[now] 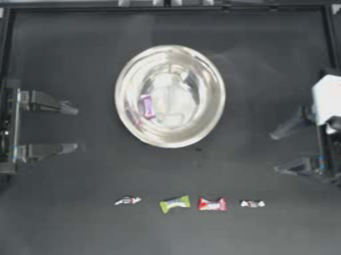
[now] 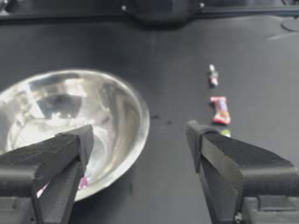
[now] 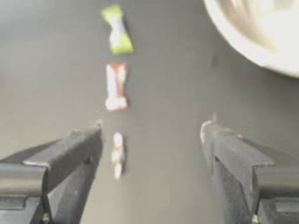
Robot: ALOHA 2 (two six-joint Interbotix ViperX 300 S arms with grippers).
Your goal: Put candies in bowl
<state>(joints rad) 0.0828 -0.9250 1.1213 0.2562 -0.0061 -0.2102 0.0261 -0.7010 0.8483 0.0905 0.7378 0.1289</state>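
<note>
Bowl (image 3: pixel 262 35) cut off beyond right pincer (image 3: pixel 153 135), jaws apart; nearest candy (image 3: pixel 117 154) perhaps white-and-red.

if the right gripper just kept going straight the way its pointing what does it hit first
Probably bare table. The open right gripper points left, between the bowl and the candy row; the nearest white-and-dark candy sits just inside one jaw's line, so it might clip that.

Colours on the dark table

A shiny silver bowl (image 1: pixel 170 95) is holding a purple candy (image 1: pixel 147 106); in front, a white-and-dark candy with red (image 1: pixel 127 200), a lime green one (image 1: pixel 174 203), a red one (image 1: pixel 212 203) and another white-and-dark one (image 1: pixel 252 203) are showing against the black table (image 1: pixel 67 224).
</note>
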